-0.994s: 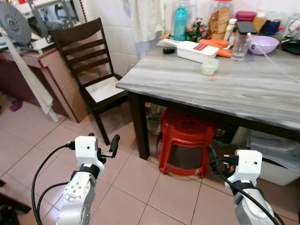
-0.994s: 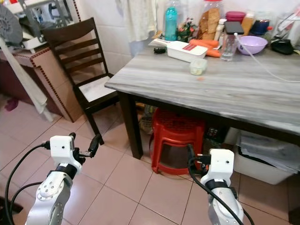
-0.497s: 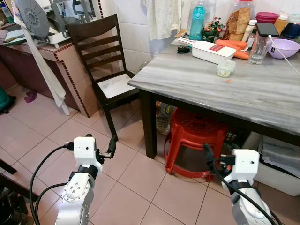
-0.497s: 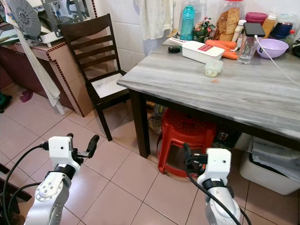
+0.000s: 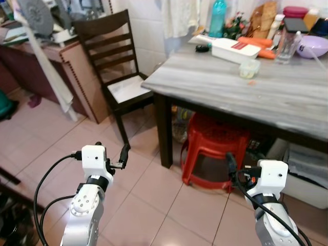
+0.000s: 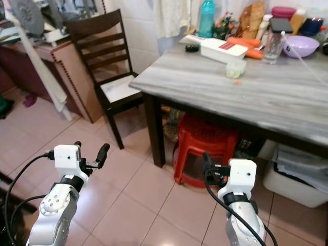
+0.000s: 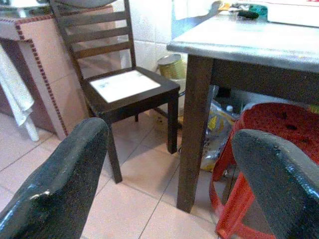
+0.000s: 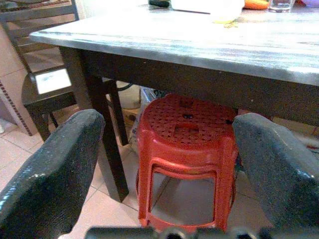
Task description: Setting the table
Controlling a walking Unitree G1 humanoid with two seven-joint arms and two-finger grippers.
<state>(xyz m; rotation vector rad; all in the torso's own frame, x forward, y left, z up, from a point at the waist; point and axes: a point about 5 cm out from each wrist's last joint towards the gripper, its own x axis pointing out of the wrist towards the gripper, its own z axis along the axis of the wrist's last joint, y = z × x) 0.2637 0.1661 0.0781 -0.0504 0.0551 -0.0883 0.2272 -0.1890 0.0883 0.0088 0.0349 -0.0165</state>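
Nothing is set yet: your left pincer (image 5: 123, 155) and right pincer (image 6: 206, 163) hang wide and empty, short of the tabletop (image 5: 287, 97).

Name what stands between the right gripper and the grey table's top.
A red plastic stool stands under the table, straight ahead of the open right gripper. The right wrist view shows it framed by the fingers; bare tiled floor lies before it.
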